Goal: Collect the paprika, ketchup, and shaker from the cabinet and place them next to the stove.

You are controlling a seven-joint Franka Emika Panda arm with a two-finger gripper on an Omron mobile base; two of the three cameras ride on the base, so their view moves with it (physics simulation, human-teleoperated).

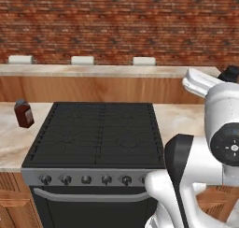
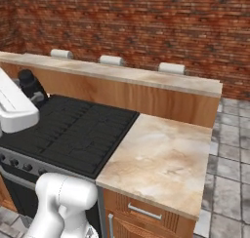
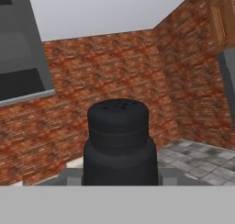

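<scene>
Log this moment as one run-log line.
gripper: shut on shaker, carried aloft | paprika: on counter left of stove | ketchup: not placed

A red brick wall fills the top of the base views, with a raised wooden bar ledge running below it. Pale marble countertop spreads lower right over wooden drawers, and grey floor tiles line the right edge.

The paprika stands on the counter left of the stove.
</scene>
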